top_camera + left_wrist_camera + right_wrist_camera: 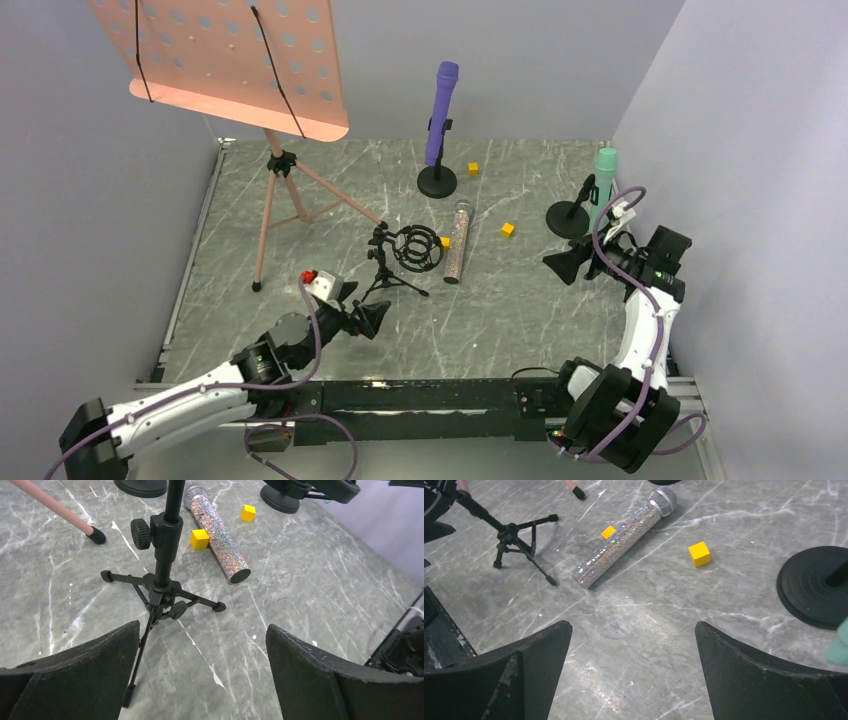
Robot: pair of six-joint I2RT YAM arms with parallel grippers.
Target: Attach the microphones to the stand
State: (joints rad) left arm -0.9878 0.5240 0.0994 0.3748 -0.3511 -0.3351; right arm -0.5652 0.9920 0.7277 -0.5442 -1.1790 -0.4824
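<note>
Our left gripper (202,645) is spread wide and holds nothing. It hangs low over the desk (500,320), close to the feet of the little black three-leg stand (400,258). That stand has a round ring at its top, and the ring has nothing in it.

The glittery microphone (458,240) lies flat on the desk, just to the right of that ring. Its silver head points away from our arms. From the left gripper it lies past the little stand and a bit to the right, not touching the gripper. A small yellow cube (199,539) sits right beside it.

Our right gripper (634,645) is spread wide too, with nothing in it. It points left, toward the glittery microphone, and bare desk lies between them. So this microphone lies between our two grippers, apart from both.

The green microphone (603,185) stands up tall by a round black stand (567,218), just beside our right arm. The purple microphone (441,110) stands up tall in another round black stand (437,181) at the far side of the desk, well apart from both grippers.

Two more yellow cubes (508,230) lie on the desk. A tall pink music stand (225,65) is at the far left.
</note>
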